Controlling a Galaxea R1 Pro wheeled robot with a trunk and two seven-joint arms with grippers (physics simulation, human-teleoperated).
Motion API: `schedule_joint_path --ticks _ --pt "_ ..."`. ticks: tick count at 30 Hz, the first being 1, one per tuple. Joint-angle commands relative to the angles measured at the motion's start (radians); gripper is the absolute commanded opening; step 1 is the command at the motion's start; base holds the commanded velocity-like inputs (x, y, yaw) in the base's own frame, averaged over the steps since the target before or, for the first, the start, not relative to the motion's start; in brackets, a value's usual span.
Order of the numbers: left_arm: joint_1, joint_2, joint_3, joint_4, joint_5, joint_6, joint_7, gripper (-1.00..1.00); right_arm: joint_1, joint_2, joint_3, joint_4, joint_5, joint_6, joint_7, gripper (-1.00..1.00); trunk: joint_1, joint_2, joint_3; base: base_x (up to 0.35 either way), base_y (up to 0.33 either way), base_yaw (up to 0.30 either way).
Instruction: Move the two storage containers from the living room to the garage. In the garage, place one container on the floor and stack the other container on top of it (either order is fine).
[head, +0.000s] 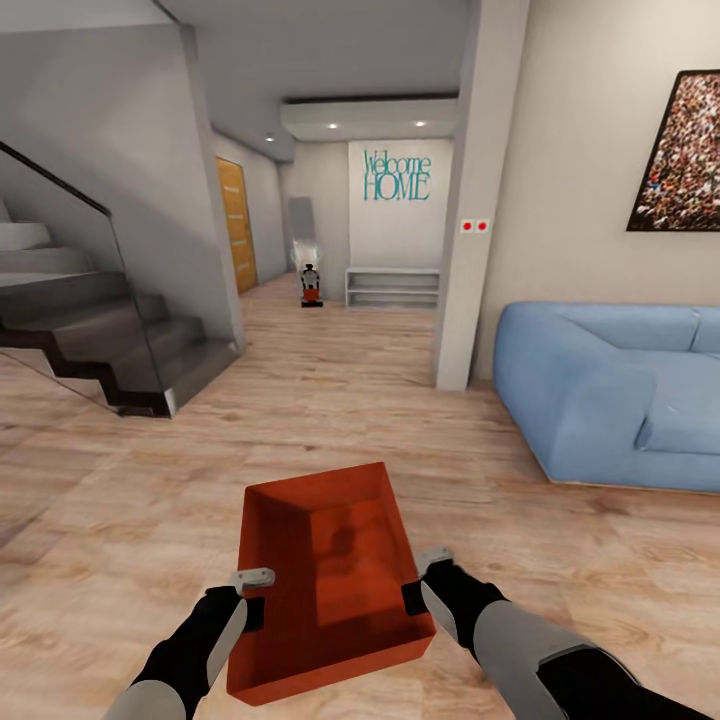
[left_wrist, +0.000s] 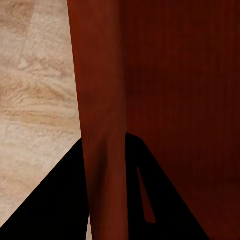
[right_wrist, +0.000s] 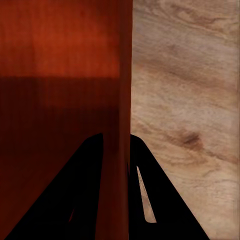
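Sofa (head: 610, 400) runs off the right edge, so does the wall picture (head: 680, 155). Stairs (head: 90, 330) are cut at the left. Down the hall, a small object (head: 311, 285) is too tiny to identify.

Open plank floor (head: 330, 400) ahead; staircase (head: 110, 340) left, pillar (head: 470, 250) and sofa (head: 610, 390) right.

Even, soft rendered daylight fills the room, with two ceiling spots (head: 375, 125) glowing in the far hall, a faint arm shadow inside the container (head: 330, 580), pure black fingers (left_wrist: 55, 200) in both wrist views, a slightly soft picture overall, and wide-angle stretch at the edges
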Motion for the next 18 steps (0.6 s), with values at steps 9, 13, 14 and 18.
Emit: schedule_joint_path --ticks 9,13,14,18 --pt "0.001 0.007 -0.012 0.001 0.045 -0.001 0.009 -1.0 -0.002 0.0 -0.001 -0.004 0.017 0.007 0.0 -1.0 0.0 0.0 -0.001 0.341 0.0 0.0" --pt "0.001 0.007 -0.012 0.002 0.045 -0.001 0.009 -1.0 -0.002 0.0 -0.001 -0.003 0.017 0.007 0.0 -1.0 0.0 0.0 -0.001 0.341 0.016 0.0" --pt "0.001 0.007 -0.012 0.002 0.045 -0.001 0.009 -1.0 -0.002 0.0 -0.001 -0.002 0.017 0.007 0.0 -1.0 0.0 0.0 -0.001 0.341 0.06 0.0" --pt "0.001 0.007 -0.012 0.002 0.045 -0.001 0.009 -1.0 -0.002 0.0 -0.001 -0.002 0.017 0.007 0.0 -1.0 0.0 0.0 -0.001 0.341 0.071 0.0"
